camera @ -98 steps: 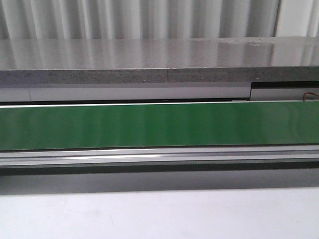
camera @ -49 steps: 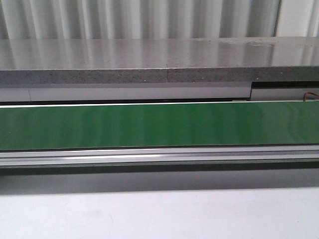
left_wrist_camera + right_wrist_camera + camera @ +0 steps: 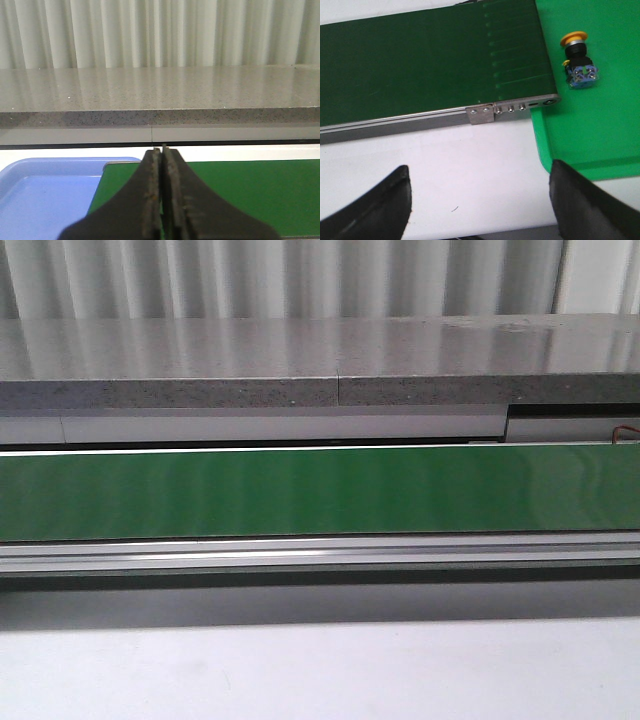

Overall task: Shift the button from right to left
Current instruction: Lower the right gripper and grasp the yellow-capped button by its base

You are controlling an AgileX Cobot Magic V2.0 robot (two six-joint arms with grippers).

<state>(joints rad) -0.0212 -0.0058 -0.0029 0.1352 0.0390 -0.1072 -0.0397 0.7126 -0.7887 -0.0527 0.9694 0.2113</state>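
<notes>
The button (image 3: 577, 60), with an orange-yellow cap, black body and blue-grey rear block, lies on its side in a bright green tray (image 3: 600, 130) just past the belt's end. My right gripper (image 3: 479, 172) is open and empty above the white table, well short of the button. My left gripper (image 3: 161, 150) is shut with nothing between its fingers, held over the other end of the green belt (image 3: 250, 195) beside a blue tray (image 3: 45, 195). Neither gripper nor the button shows in the front view, only the green belt (image 3: 320, 492).
A grey speckled stone ledge (image 3: 320, 365) runs behind the belt with a ribbed white wall above it. The belt's aluminium frame (image 3: 485, 112) ends at a squared-off corner next to the green tray. White tabletop (image 3: 320, 670) lies in front of the conveyor.
</notes>
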